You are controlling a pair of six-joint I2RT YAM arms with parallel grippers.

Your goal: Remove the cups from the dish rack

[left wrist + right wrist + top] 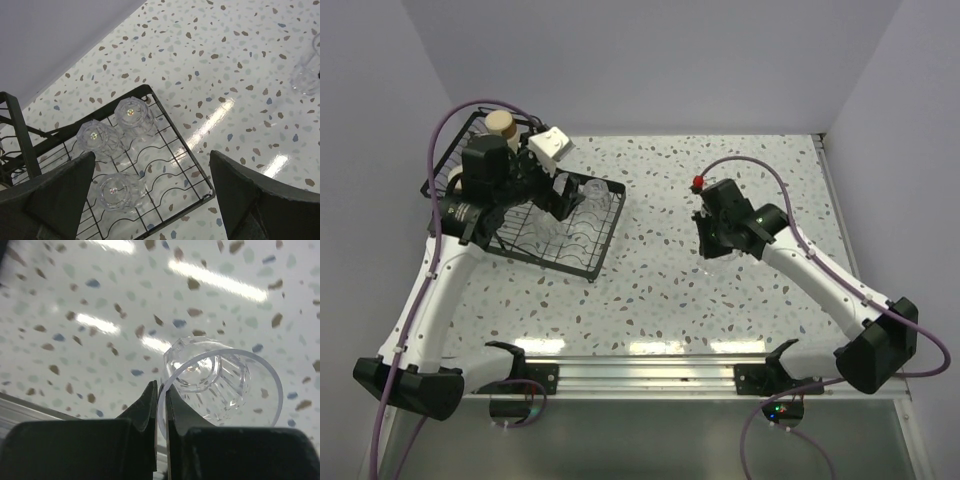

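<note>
Three clear tumblers [96, 137] grouped on the dish rack's [520, 235] flat tray.
Flanked from above by the left tool [151, 155], fingers [55, 195] wide apart; fourth tumbler [210, 375] clamped at its rim in the right tool [161, 387], over the speckled surface [225, 60], well apart from the rack.

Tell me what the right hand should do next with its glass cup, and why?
Probably lower the cup onto the table and let go. The right hand is shut on the cup's rim, already out over the speckled table, so setting it down seems all that is left.
</note>
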